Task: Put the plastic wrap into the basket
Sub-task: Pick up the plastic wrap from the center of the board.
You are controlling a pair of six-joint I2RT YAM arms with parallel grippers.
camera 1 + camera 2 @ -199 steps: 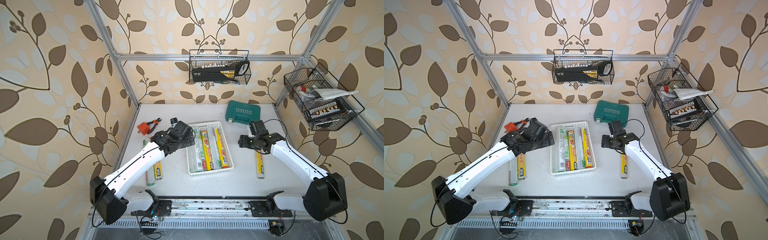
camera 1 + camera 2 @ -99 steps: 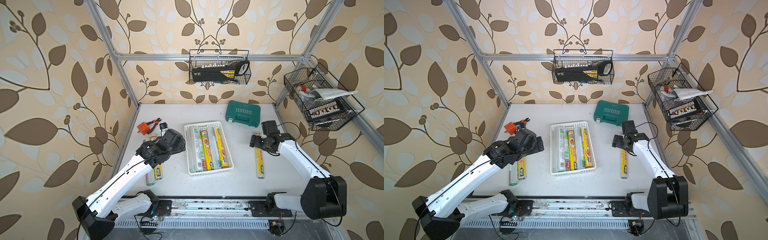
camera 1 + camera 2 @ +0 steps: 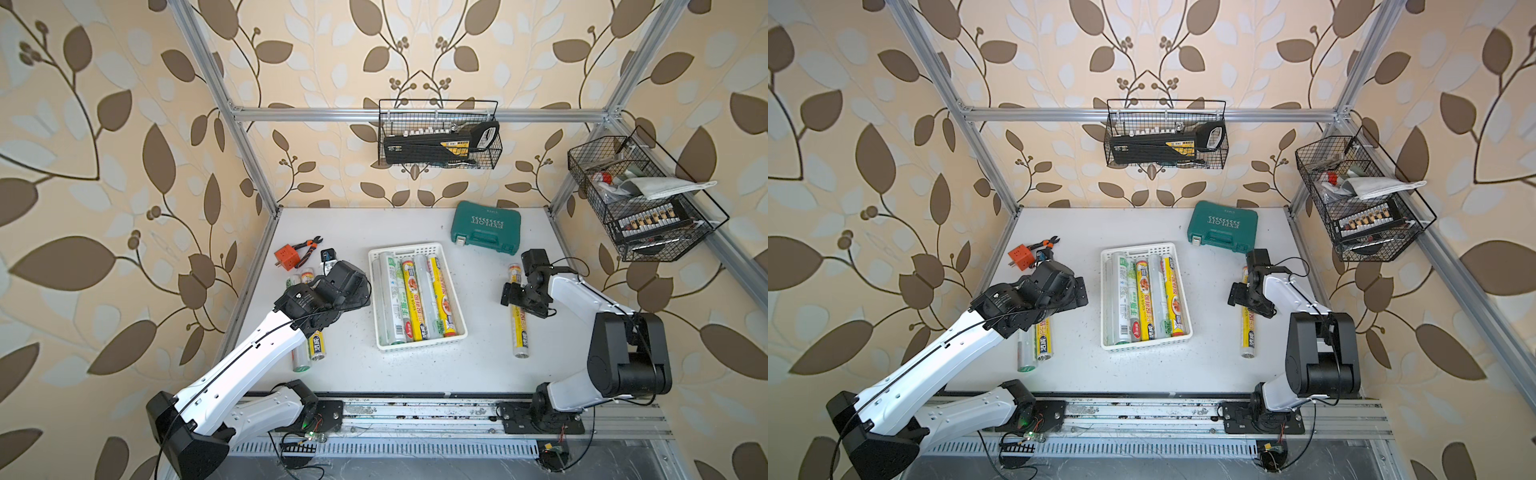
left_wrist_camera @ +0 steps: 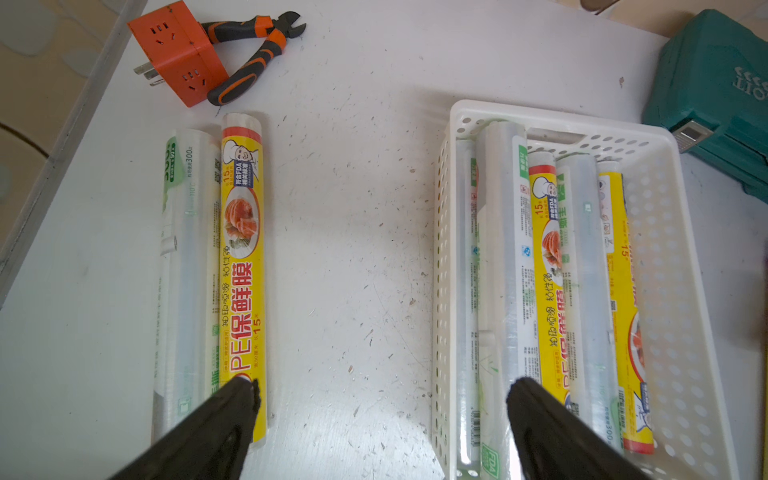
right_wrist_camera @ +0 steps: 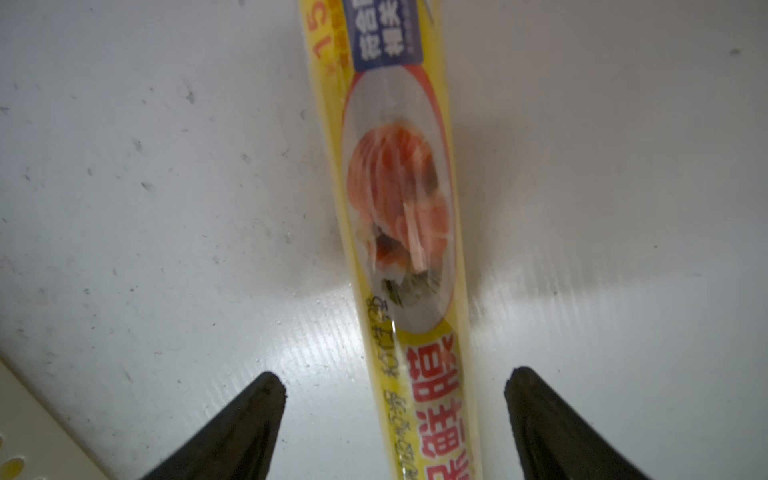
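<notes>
Now, to the left of the shallow white slotted plastic basket, the left gripper hangs with its black fingers spread wide. Between them show bare speckled white tabletop and the basket's left side with clear rolls in it. In the wrist view one fingertip crosses in front of the near end of a yellow plastic-wrap roll with a salmon picture. That roll lies touching a silvery-clear roll with a green-and-white label, both parallel to the basket's long side. In both top views the left arm covers much of this pair.

To the right of the basket, the right gripper straddles another yellow roll lying flat on the table. Its jaws are well open, each fingertip stands apart from the roll, and it grips nothing.

Inside the basket five rolls lie side by side lengthwise, three silvery-clear and two yellow.

Beyond the left pair sit an orange cube-shaped plug adaptor and, just beside it, orange-and-black handled cutters. Beyond the basket's far right corner is a teal-green plastic tool case. Farthest, two black wire baskets hang on the walls.
</notes>
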